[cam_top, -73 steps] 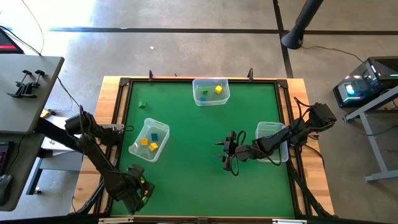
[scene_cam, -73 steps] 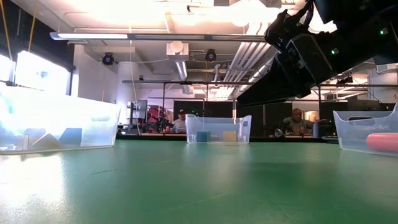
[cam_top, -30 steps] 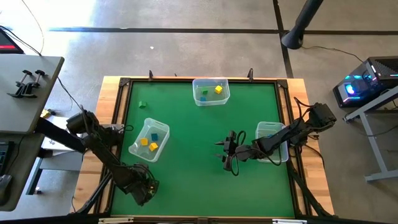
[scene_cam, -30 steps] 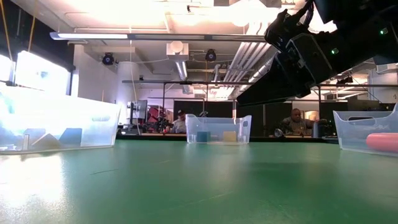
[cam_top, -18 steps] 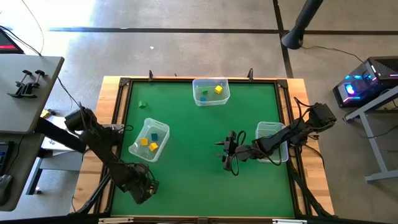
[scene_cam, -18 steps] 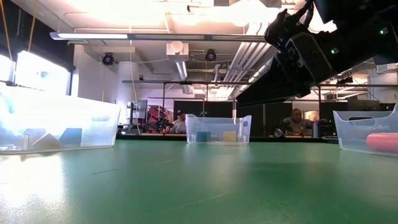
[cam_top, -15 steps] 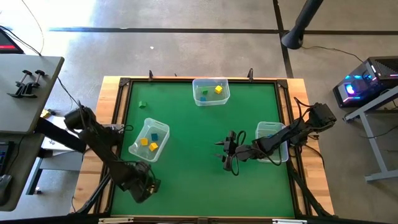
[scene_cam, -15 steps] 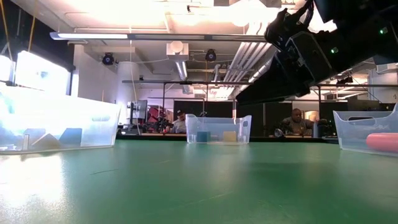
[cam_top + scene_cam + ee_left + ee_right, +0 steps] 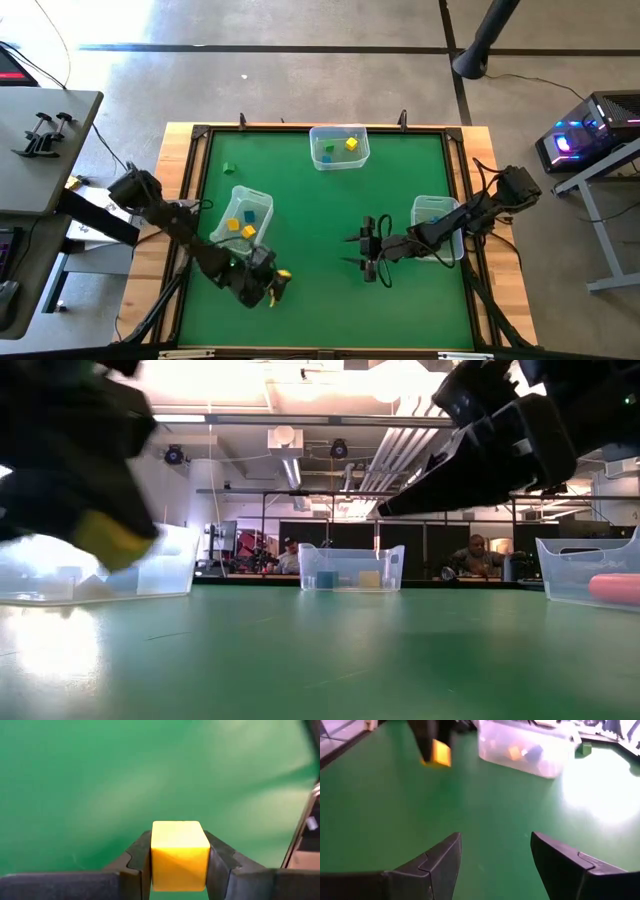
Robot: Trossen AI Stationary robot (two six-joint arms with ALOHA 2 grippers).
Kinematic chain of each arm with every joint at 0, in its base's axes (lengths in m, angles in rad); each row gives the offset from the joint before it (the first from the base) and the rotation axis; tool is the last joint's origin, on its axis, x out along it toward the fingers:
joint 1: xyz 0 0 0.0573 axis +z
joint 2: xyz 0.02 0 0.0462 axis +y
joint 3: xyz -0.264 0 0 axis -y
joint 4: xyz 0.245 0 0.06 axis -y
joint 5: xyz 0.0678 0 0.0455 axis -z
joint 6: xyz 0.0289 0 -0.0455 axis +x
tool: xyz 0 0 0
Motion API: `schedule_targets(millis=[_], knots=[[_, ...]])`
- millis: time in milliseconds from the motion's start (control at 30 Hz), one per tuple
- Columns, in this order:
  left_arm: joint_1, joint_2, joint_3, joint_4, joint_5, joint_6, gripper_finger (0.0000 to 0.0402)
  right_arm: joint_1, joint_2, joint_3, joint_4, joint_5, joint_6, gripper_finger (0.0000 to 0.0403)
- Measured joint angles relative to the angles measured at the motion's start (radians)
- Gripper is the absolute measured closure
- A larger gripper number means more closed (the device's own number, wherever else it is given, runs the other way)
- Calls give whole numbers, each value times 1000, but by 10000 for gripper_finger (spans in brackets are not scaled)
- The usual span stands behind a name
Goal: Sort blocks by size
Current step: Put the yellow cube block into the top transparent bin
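Observation:
My left gripper (image 9: 279, 281) is shut on a yellow cube (image 9: 180, 854) above the mat's near-left part, beside the left clear bin (image 9: 240, 222). The cube also shows in the high view (image 9: 283, 273), the low view (image 9: 115, 538) and the right wrist view (image 9: 440, 751). My right gripper (image 9: 364, 251) is open and empty over the mat's middle right, its fingers wide apart in its own wrist view (image 9: 495, 850). A small green block (image 9: 229, 167) lies alone on the mat at the far left. My left gripper pinches the yellow cube by two opposite side faces (image 9: 152, 855) between its two fingers (image 9: 222, 862). The fingers slant down, pointing toward the table's right. The cube sits square between them, lifted clear of the mat.
The left bin holds yellow and blue blocks. A far bin (image 9: 339, 146) holds yellow, green and blue blocks. A third bin (image 9: 437, 225) stands at the right edge behind my right arm, with a pink piece (image 9: 612, 589) in it. Open green mat lies between the two grippers.
My left gripper has swung from the table's near-left corner toward the right, along the near side of the left bin, and the yellow cube now shows between its fingers. My right arm has shifted slightly, still open.

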Motion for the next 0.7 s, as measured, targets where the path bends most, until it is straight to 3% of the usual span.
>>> schedule_targets(millis=[200, 400, 567, 700], knots=[[109, 60, -95, 371, -28, 252, 299, 1, 3, 0, 26, 1, -19, 169], [197, 135, -111, 685, -15, 519, 299, 16, 3, 0, 54, 0, -45, 169], [258, 181, -108, 974, 13, 719, 299, 59, 3, 0, 147, 2, -223, 169], [295, 183, -106, 1110, 36, 823, 299, 83, 1, 9, 184, 25, -432, 169]])
